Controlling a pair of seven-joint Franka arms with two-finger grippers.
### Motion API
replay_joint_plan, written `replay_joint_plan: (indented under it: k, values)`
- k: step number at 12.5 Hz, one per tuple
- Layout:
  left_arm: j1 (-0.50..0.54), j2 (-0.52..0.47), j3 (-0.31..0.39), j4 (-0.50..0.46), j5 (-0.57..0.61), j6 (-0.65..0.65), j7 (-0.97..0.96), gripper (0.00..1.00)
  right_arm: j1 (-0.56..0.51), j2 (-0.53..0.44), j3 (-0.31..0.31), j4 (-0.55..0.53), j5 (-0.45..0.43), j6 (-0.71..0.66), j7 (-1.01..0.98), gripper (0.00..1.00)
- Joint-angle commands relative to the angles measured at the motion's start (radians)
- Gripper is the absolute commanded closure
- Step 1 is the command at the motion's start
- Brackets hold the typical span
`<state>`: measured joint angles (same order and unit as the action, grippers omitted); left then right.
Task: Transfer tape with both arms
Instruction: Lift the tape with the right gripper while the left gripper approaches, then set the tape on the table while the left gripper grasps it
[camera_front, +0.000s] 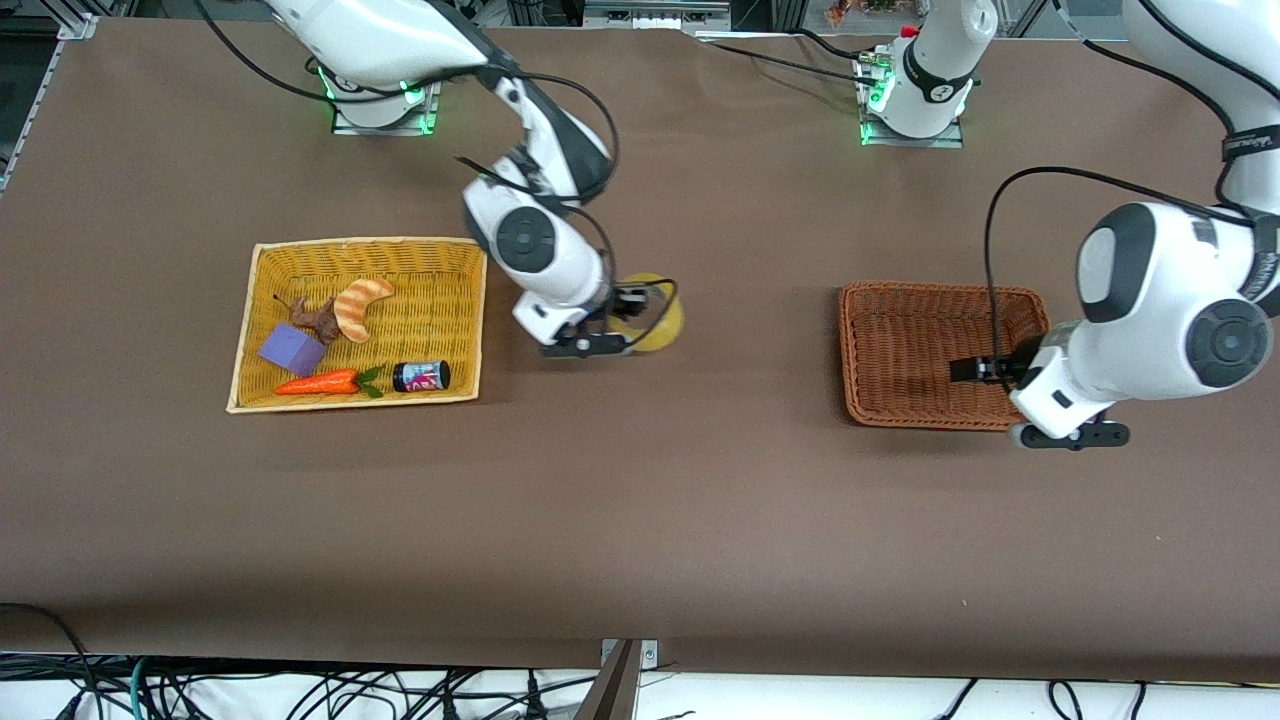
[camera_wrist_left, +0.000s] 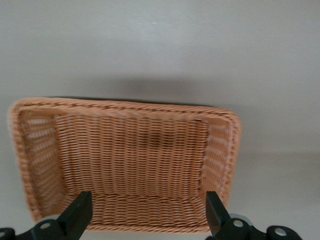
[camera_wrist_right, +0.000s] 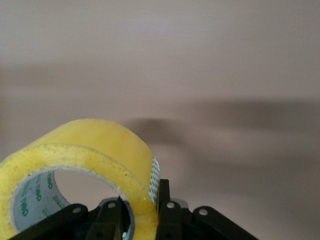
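Mid-table, the right gripper (camera_front: 628, 318) pinches the tape (camera_front: 660, 322) by one wall; it could swing loose. Left gripper (camera_front: 985, 370) waits spread wide over the brown basket (camera_front: 890, 400).

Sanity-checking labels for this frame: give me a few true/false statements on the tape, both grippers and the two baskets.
1. The right gripper is shut on the tape. True.
2. The tape lies in the yellow basket. False: it is held over bare table between the two baskets.
3. The left gripper is open over the brown basket. True.
4. The brown basket already holds a carrot. False: nothing shows inside it; the carrot lies in the yellow basket.
5. The croissant toy is in the yellow basket. True.
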<state>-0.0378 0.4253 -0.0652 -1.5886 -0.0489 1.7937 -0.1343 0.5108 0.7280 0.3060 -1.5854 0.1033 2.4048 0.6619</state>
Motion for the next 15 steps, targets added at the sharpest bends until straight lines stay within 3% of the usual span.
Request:
replay_joint_plan:
  k: [1,2,3,7,10,12,15]
  values:
    - [0.01,-0.025,-0.047,-0.08,-0.028,0.078,-0.021,0.0,0.069,0.119,-0.004,0.11,0.013,0.097,0.085,0.96]
    - [0.01,-0.026,-0.054,-0.1,-0.028,0.102,-0.034,0.0,0.086,0.123,-0.005,0.11,0.006,0.108,0.099,0.54]
    - [0.012,-0.028,-0.077,-0.116,-0.028,0.116,-0.065,0.0,0.087,0.119,-0.005,0.11,0.0,0.105,0.096,0.01]
    - [0.012,-0.031,-0.159,-0.172,0.035,0.174,-0.207,0.0,0.0,0.001,-0.011,0.113,-0.002,-0.134,0.061,0.0]
    - [0.012,-0.023,-0.241,-0.244,0.037,0.301,-0.326,0.0,-0.13,-0.168,-0.075,0.108,-0.002,-0.427,-0.176,0.0]
    - [0.007,-0.007,-0.293,-0.281,0.038,0.384,-0.41,0.0,-0.137,-0.232,-0.241,0.111,-0.004,-0.62,-0.331,0.0]
    - [-0.027,0.071,-0.381,-0.283,0.202,0.44,-0.586,0.0,-0.135,-0.303,-0.477,0.116,0.015,-0.71,-0.595,0.0]
